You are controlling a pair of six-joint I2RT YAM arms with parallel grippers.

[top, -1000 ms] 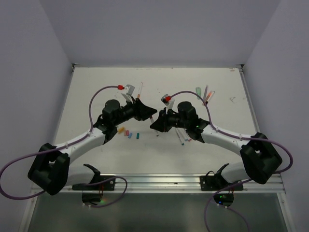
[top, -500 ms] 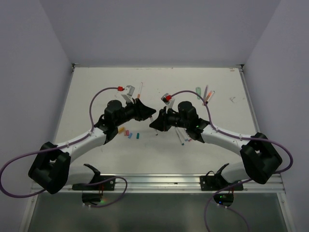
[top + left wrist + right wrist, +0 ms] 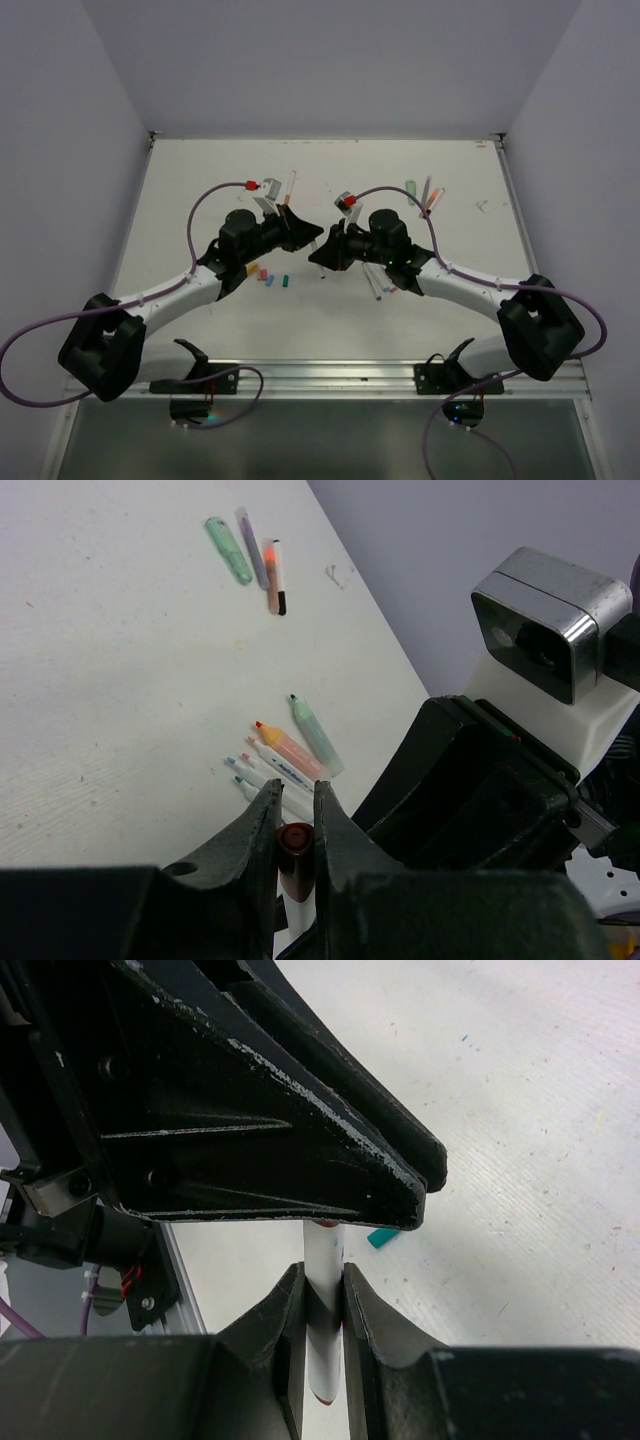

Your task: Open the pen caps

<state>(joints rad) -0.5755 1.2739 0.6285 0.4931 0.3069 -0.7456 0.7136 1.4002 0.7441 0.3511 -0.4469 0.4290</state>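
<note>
Above the table's middle my two grippers meet tip to tip. My right gripper (image 3: 323, 1275) is shut on a white pen barrel (image 3: 322, 1350) that points at the left arm. My left gripper (image 3: 295, 795) is shut on the dark red pen cap (image 3: 295, 845) at that pen's end. In the top view the left gripper (image 3: 317, 234) and right gripper (image 3: 314, 256) almost touch, and they partly hide the held pen. Loose pen caps (image 3: 267, 276), orange, pink, blue and teal, lie under the left arm. One teal cap (image 3: 381, 1237) shows below the left fingers (image 3: 300, 1160).
Several uncapped pens (image 3: 285, 760) lie in a row under the right arm, and they show in the top view too (image 3: 376, 281). More pens (image 3: 426, 195) lie at the back right, among them a green highlighter (image 3: 229, 550). One pen (image 3: 291, 183) lies at the back centre.
My left gripper's jaws have closed onto the red cap, and the left gripper has stayed almost in place. The right gripper still holds the barrel.
</note>
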